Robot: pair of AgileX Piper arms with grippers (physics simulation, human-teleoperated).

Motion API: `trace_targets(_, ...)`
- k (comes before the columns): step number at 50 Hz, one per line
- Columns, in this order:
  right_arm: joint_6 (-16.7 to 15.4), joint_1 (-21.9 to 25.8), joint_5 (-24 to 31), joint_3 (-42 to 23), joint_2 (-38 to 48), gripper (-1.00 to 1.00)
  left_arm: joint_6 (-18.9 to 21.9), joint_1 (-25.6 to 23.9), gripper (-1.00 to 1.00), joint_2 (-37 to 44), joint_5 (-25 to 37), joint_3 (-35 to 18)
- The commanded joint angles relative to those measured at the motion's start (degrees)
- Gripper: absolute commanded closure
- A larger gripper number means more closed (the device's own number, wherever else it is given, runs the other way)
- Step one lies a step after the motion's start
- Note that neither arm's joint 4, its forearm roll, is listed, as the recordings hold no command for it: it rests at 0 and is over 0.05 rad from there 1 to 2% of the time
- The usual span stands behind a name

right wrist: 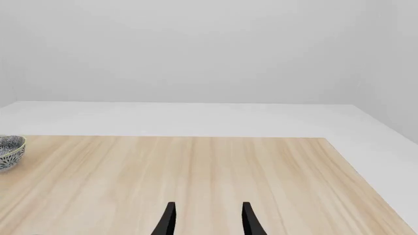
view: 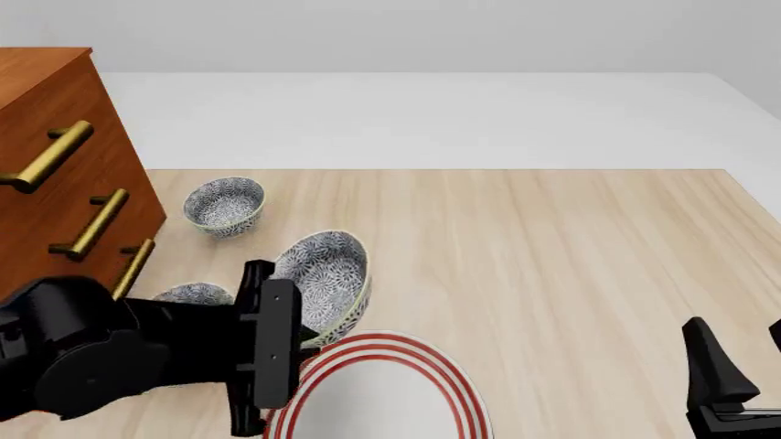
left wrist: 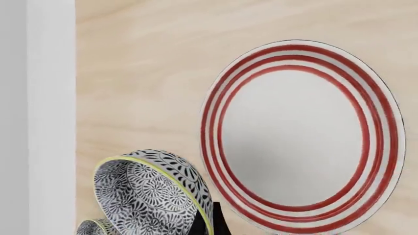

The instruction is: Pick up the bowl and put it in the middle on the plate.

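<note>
No readable text, label, brand, number or sign was found in any view. The bowl point(view: 325, 279) carried only a floral pattern, the plate point(view: 403, 352) only red rings, and the wooden drawer cabinet point(view: 55, 174) only brass handles. None of these bore lettering.

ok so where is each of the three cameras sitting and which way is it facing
Front view: fixed above and behind the arms, facing forward and down over the table; both arms show, the left gripper holding the bowl.
Left wrist view: behind the left gripper, looking down at the plate, with the tilted bowl in its fingers.
Right wrist view: low behind the right gripper, facing across the table; two fingertips show.
Shared: front and left wrist views both show bowl and plate.
</note>
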Motion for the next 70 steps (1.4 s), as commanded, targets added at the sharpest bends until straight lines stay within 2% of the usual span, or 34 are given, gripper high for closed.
trace_targets(1, 0.0, 0.0, 0.0, 0.0, 0.0, -1.0, -1.3, -3.8, 1.0, -1.6, 1.6, 0.0)
trace_targets(10, 0.0, 0.0, 0.0, 0.0, 0.0, -1.0, -3.5, -7.7, 1.0, -0.6, 2.5, -1.1)
trace_targets(33, 0.0, 0.0, 0.0, 0.0, 0.0, -1.0, -2.5, -11.8, 1.0, -0.9, 1.8, 3.0)
trace_targets(64, 0.0, 0.0, 0.0, 0.0, 0.0, -1.0, -8.4, -20.3, 1.0, 6.4, -2.2, 4.2)
trace_targets(70, 0.0, 0.0, 0.0, 0.0, 0.0, -1.0, -8.6, -20.7, 1.0, 7.7, -3.6, 6.1)
